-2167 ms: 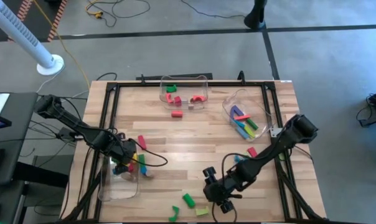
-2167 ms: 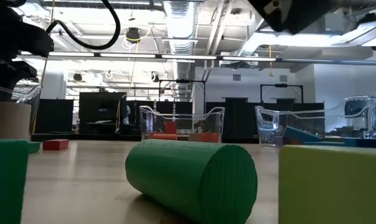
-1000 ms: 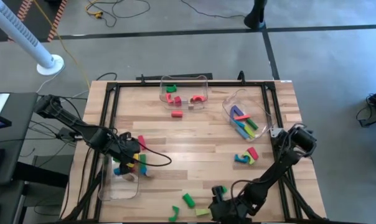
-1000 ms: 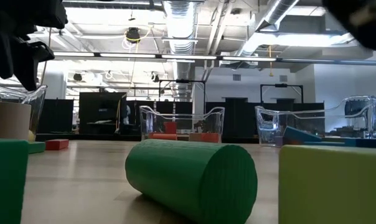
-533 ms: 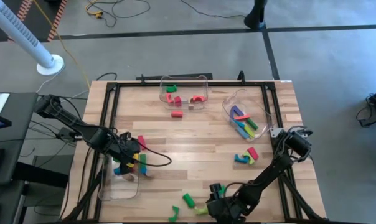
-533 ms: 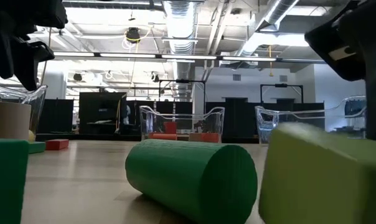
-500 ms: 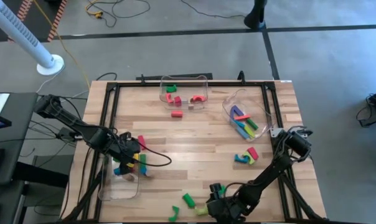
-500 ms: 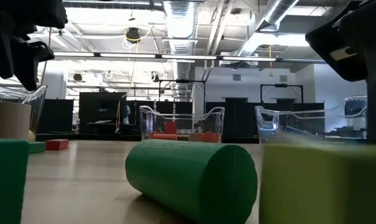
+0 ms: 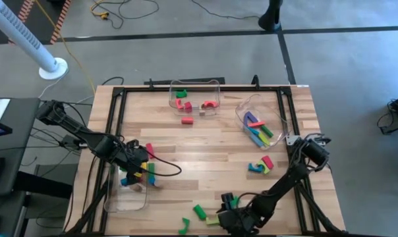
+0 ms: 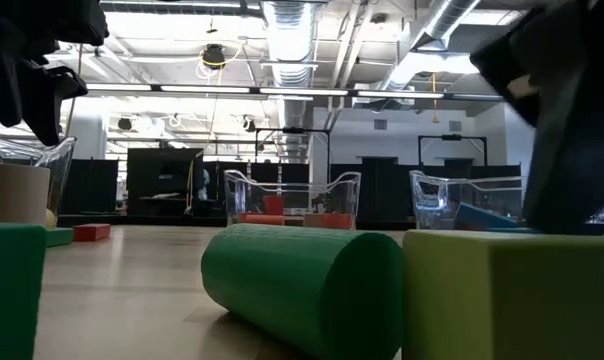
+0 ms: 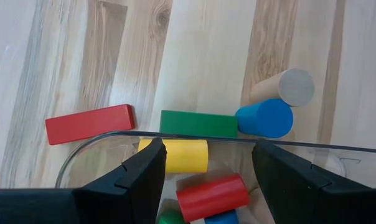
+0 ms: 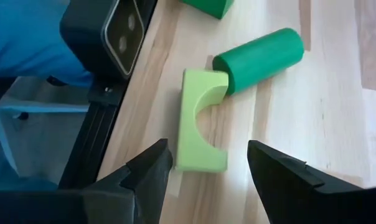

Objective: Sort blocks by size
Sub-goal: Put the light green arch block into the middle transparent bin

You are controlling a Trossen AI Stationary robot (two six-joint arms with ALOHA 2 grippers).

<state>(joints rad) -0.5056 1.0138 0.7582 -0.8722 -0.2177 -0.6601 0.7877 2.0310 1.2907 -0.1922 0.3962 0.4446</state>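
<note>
On the table's left side, the left gripper [image 9: 134,166] hovers over the near-left clear bin [image 9: 126,197], fingers [image 11: 132,180] spread apart, nothing between them. Its wrist view shows the bin rim [image 11: 238,140] with a yellow cylinder [image 11: 178,155] and a red cylinder [image 11: 213,194] inside; outside on the wood lie a red bar [image 11: 88,123], a green bar [image 11: 197,123], a blue cylinder [image 11: 266,118] and a tan cylinder [image 11: 287,87], green bar touching blue cylinder.

Middle back: a clear bin [image 9: 195,96] holds red and green blocks; one red block [image 9: 187,121] sits on the table just in front of it. Back right, a tilted bin [image 9: 259,118] holds longer bars. A small cluster of blocks [image 9: 259,164] lies on the right side of the table.

Near front edge: a green cylinder [image 9: 199,211] and a green block [image 9: 184,226] left of it. The right gripper [image 9: 227,214] is low at the front edge, fingers [image 12: 147,171] apart, straddling a lime arch block [image 12: 200,121] but not clamped on it. The arch touches the green cylinder's end. Low view: lime arch fills the right foreground, cylinder beside it.
</note>
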